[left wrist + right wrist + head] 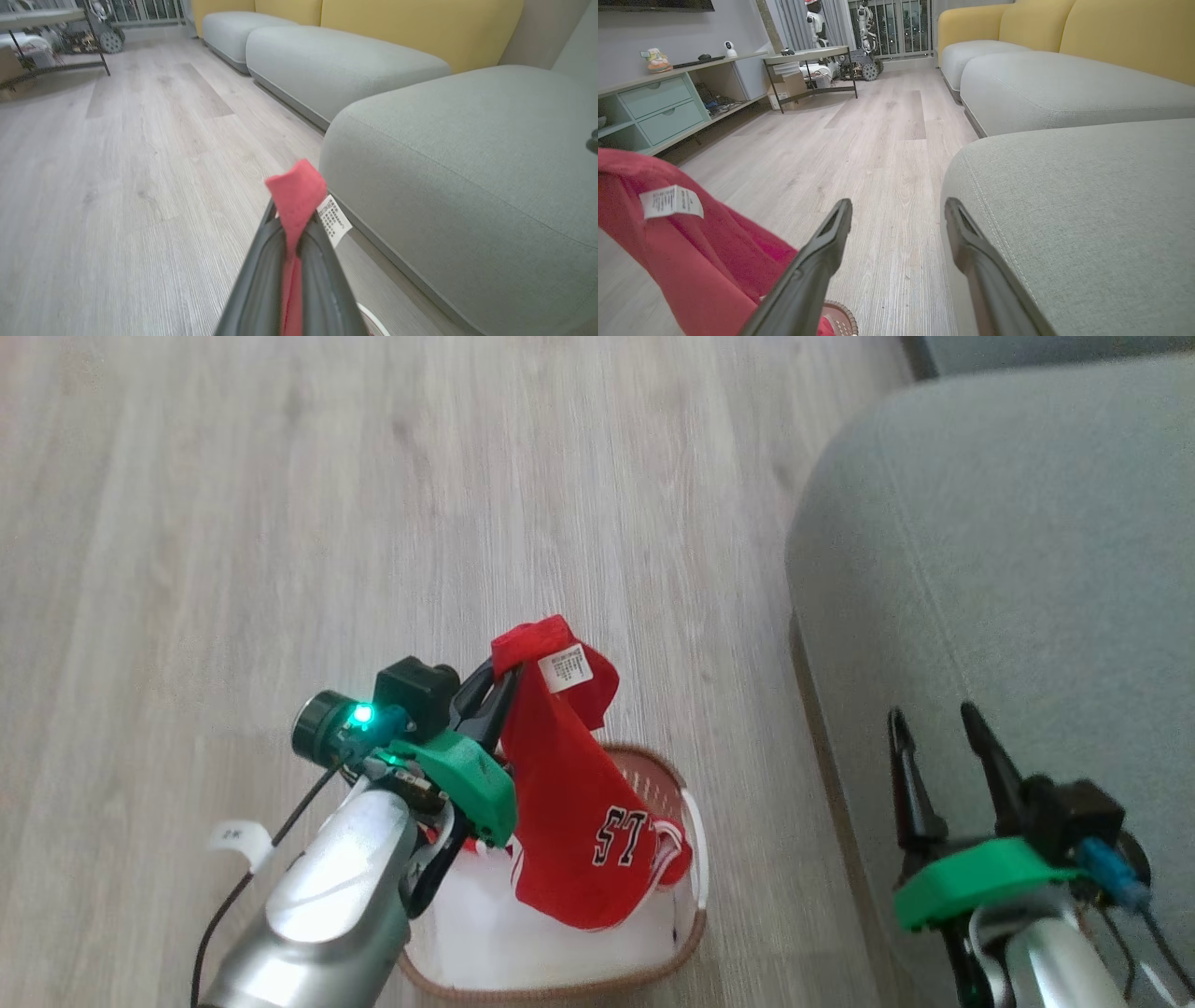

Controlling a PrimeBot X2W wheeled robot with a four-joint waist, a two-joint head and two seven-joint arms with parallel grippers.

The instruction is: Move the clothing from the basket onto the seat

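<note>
While the left forearm and the hanging cloth hide much of the basket (689,933), the left pincer (499,679) is clamped tight on a fold of the red garment (569,803), fingers pressed together with fabric poking past the tips! It dangles over the basket; whether its hem clears the white bottom, I can't tell. Its white label (566,669) sits up top, print too small to read, and the lettering lower down is only partly legible. The right pincer (934,721) stands wide, holding nothing, above the edge of the grey-green seat (1008,569).
</note>
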